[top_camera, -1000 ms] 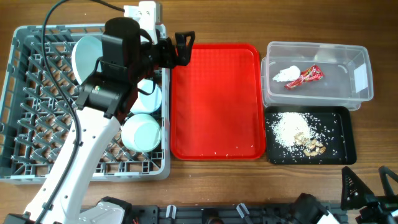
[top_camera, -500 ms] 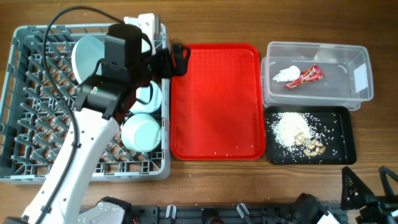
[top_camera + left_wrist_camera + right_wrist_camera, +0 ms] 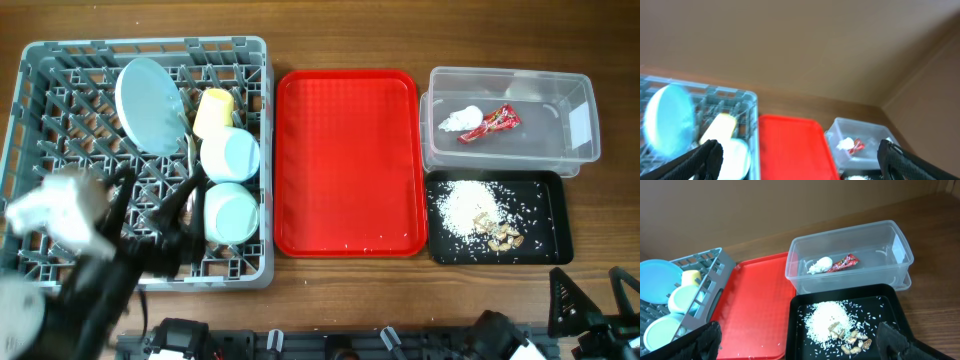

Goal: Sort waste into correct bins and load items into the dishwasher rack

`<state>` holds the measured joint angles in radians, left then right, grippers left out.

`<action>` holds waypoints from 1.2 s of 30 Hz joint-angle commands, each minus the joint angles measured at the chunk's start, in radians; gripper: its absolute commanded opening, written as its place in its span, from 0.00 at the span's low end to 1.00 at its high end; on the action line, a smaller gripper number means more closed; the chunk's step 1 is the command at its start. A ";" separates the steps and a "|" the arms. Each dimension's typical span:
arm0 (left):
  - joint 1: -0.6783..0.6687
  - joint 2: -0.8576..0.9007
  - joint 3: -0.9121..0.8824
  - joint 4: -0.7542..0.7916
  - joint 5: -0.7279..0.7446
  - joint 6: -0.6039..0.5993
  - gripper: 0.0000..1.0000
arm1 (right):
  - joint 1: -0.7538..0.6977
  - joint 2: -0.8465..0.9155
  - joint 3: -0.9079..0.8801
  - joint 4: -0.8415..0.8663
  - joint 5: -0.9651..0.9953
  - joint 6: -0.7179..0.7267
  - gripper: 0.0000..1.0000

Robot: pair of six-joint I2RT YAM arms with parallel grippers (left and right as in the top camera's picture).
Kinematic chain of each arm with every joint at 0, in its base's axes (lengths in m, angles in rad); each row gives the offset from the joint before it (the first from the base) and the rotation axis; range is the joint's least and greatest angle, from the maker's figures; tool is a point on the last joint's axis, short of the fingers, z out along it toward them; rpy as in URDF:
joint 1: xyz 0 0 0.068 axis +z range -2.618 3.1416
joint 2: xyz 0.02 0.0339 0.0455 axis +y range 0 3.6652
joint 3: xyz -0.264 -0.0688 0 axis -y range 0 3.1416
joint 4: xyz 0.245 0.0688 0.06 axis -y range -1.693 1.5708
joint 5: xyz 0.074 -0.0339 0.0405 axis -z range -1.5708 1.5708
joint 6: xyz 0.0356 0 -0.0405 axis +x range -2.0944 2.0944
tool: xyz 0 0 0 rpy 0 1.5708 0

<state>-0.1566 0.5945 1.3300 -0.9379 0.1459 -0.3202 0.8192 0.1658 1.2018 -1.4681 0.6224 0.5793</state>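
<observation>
The grey dishwasher rack (image 3: 40, 70) holds the pale blue plate (image 3: 148, 105), yellow cup (image 3: 213, 110), pale blue bowl (image 3: 230, 153) and mint bowl (image 3: 230, 212). Spoon and fork are not clearly visible. The clear tub (image 3: 585, 100) holds the napkin (image 3: 458, 120) and red wrapper (image 3: 492, 122). The black tray (image 3: 555, 215) holds rice (image 3: 465, 205) and brown scraps (image 3: 500, 235). My left gripper (image 3: 155, 205) is blurred over the rack's front, open and empty; it also shows in the left wrist view (image 3: 800, 165). My right gripper (image 3: 802, 345) is open and empty, near the front right edge (image 3: 595, 300).
The flat red serving tray (image 3: 345, 150) lies between the rack and the two bins, with a few rice grains near its front rim. A brown wall rises behind the table.
My left arm has pulled back from the rack's far right corner to the front left, uncovering the yellow cup and bowls. The right arm has not moved.
</observation>
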 commanded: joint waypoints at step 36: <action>0.213 -0.583 -1.299 1.088 -0.072 -0.124 1.00 | 0.000 -0.012 0.000 0.000 0.013 0.008 1.00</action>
<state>0.0490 0.0250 0.0639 0.1440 0.1009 -0.4507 0.8192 0.1650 1.1999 -1.4696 0.6224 0.5793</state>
